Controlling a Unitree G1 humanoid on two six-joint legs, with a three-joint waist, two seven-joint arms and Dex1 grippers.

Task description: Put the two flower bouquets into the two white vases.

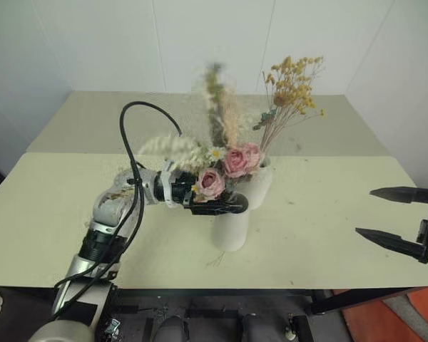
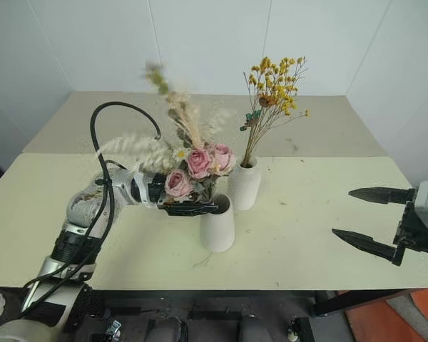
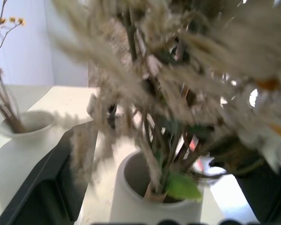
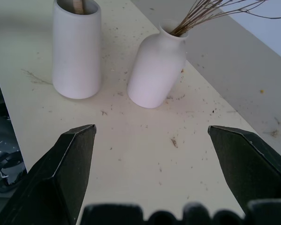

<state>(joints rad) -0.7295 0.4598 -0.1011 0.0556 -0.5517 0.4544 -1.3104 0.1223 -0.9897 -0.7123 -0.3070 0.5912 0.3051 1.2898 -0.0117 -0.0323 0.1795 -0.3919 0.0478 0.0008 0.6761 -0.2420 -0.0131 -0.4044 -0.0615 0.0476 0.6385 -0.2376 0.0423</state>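
My left arm reaches in from the near-left, wrist bent so the left gripper (image 2: 200, 206) points level toward my right — its black fingers (image 3: 61, 173) stand parted. My right arm comes in low from the right edge; the right gripper (image 2: 360, 217) hangs above the surface, aimed leftward, both fingers (image 4: 61, 173) spread wide, nothing between them

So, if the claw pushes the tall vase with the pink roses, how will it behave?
The tall vase probably tips easily: it is narrow, and the rose bunch spreads wide above it. It looks like hard ceramic, so likely fragile and smooth to grip. The open left claw sits at its rim.
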